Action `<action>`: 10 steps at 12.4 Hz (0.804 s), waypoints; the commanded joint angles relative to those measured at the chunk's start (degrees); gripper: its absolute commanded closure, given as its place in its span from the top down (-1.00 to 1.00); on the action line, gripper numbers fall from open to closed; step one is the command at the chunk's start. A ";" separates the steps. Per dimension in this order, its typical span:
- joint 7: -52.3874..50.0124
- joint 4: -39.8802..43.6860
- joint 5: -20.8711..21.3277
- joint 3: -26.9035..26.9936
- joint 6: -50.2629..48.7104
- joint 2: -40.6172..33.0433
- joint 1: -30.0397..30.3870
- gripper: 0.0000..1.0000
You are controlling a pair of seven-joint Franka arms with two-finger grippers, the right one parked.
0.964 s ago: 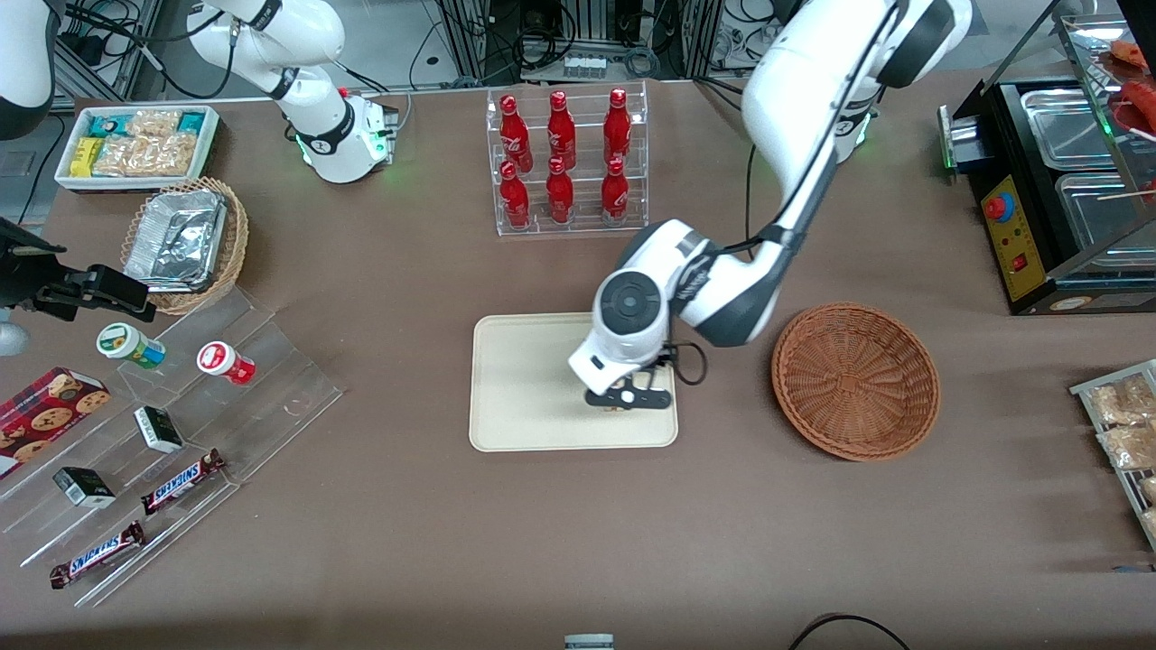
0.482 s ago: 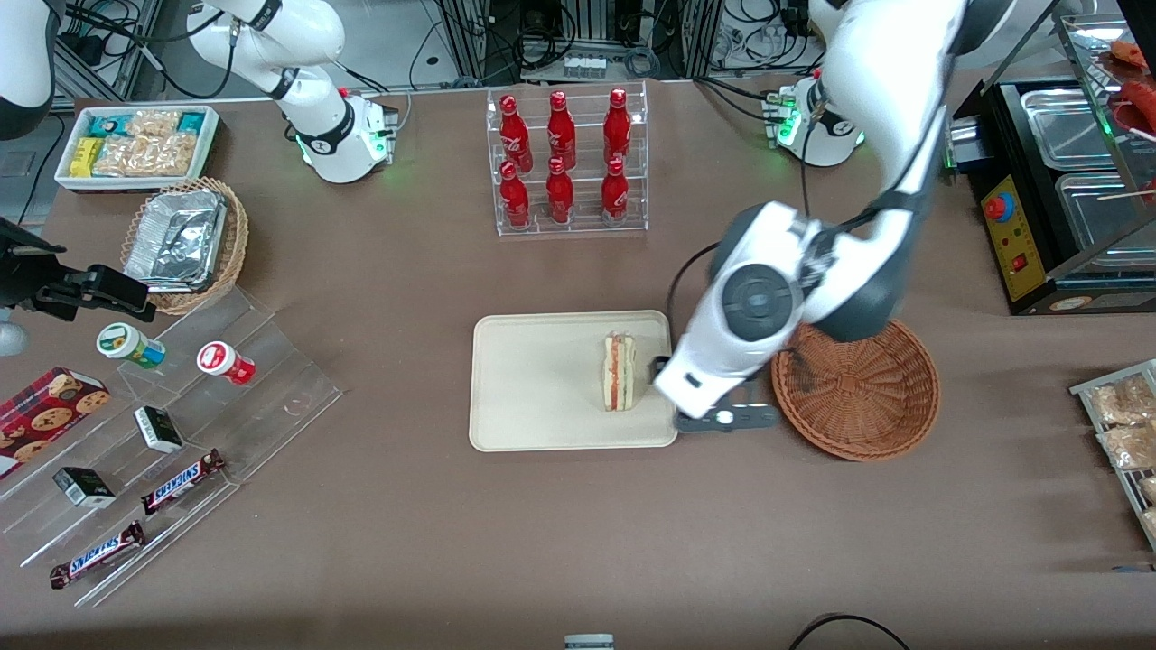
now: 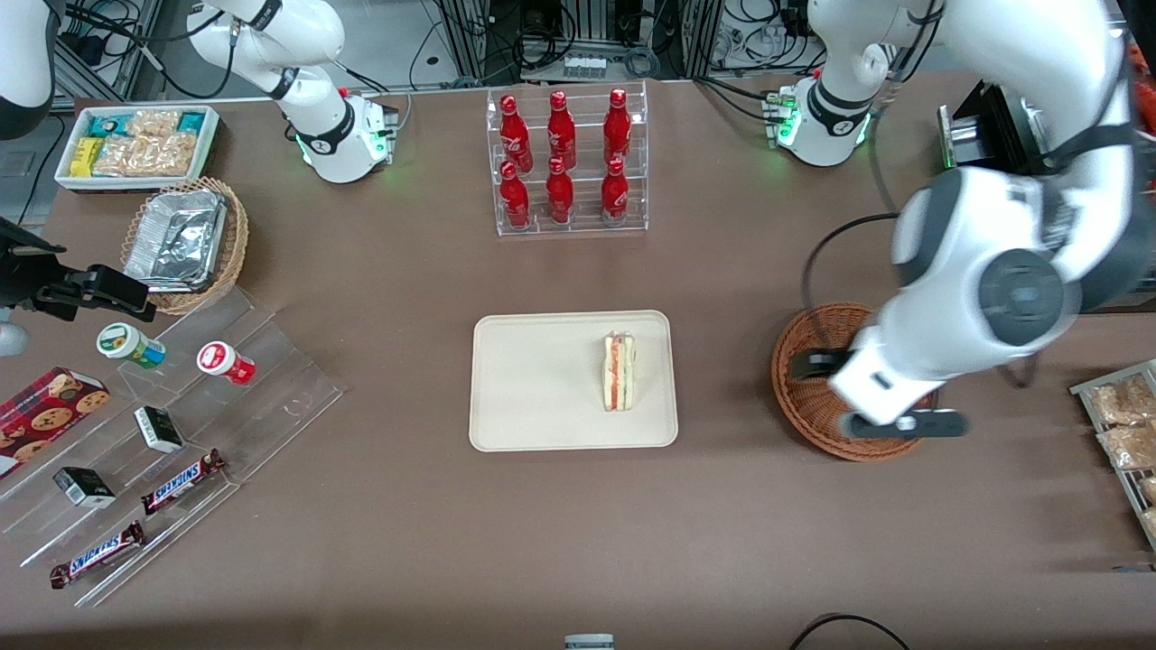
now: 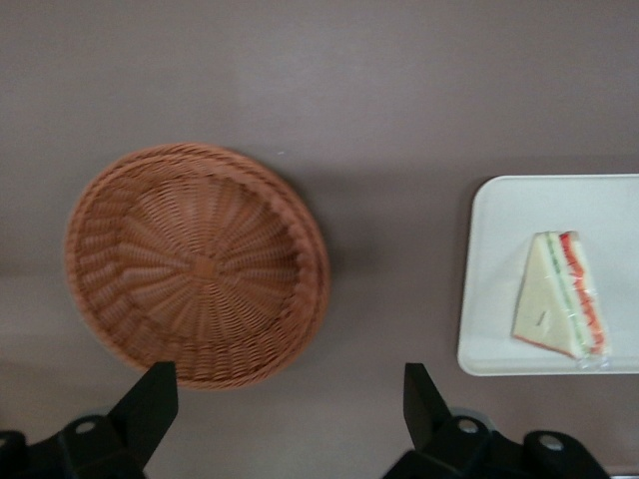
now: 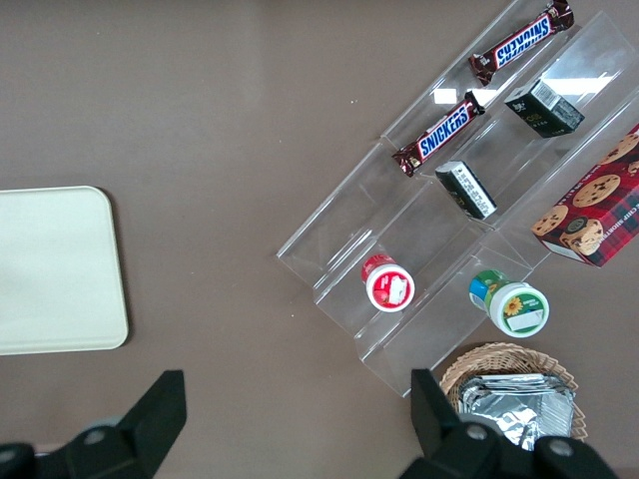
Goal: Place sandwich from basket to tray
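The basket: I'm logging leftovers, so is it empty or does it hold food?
Empty. The left wrist view shows only bare weave inside the basket; the open gripper hangs above it.

I see the sandwich [image 3: 619,371] lying on the tray [image 3: 533,424], toward the tray's working-arm edge. The basket [image 3: 804,397] sits on the counter [image 3: 578,533] beside the tray, toward the working arm's end. My hand [image 3: 901,424] hangs above the basket's near rim, fingers spread apart.
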 commanded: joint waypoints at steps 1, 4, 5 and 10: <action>3.74 -1.35 -0.49 -0.52 -3.65 -4.12 3.31 1.00; 8.21 -1.79 -0.57 -0.60 -7.43 -7.64 6.73 1.00; 9.45 -1.88 -0.49 -0.60 -9.10 -8.70 7.09 1.00; 9.38 -7.23 0.48 -0.52 -11.22 -16.69 9.20 1.00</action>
